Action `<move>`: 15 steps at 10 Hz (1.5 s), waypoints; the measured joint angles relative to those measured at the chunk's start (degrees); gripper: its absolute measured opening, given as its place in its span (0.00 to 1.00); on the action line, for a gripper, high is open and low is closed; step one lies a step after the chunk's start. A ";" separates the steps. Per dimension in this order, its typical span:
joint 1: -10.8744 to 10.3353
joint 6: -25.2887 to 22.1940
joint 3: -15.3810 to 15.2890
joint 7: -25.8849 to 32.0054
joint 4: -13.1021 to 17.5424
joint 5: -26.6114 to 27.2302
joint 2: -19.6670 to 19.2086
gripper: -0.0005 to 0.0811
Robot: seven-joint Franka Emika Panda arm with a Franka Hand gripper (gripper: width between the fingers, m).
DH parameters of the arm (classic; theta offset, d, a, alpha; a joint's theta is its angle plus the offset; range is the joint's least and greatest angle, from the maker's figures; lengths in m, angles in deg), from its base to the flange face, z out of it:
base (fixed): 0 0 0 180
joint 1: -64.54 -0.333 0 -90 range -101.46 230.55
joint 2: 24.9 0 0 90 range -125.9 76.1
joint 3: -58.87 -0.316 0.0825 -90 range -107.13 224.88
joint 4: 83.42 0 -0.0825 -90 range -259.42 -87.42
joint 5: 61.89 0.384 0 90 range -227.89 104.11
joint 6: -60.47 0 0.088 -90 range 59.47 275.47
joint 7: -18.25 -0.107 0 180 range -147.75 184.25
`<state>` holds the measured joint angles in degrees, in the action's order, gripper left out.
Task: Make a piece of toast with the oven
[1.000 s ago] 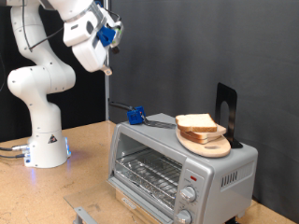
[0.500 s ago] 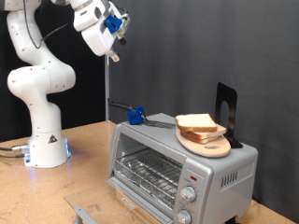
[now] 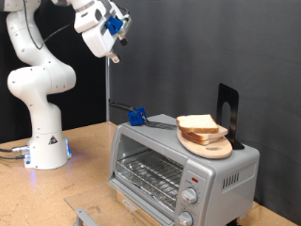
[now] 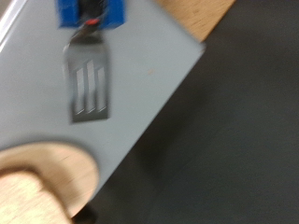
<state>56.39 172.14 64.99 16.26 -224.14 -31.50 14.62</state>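
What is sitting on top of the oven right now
On the oven: bread slices on a round wooden board, plus a black-handled spatula. The board's centre is covered.

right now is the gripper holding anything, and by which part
Nothing shows between its fingers. The gripper hangs high above the oven, well clear of the piece of toast.

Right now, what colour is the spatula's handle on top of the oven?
Black, with a blue block on it. The spatula blade shows best in the wrist view, lying on the oven.
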 joint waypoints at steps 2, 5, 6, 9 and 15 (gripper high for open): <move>-0.01 8.02 -2.39 0.81 -4.20 0.00 -0.22 1.00; -0.02 9.33 -3.67 0.79 -7.17 0.00 -0.56 1.00; -0.02 9.27 -4.09 0.48 -8.07 0.00 -0.61 1.00; 0.06 9.84 -6.37 -2.36 -10.72 -0.35 -0.70 1.00; 0.18 25.00 -11.53 -1.97 -18.12 -0.89 -0.75 1.00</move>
<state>56.57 197.14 53.46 14.28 -242.25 -32.40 13.87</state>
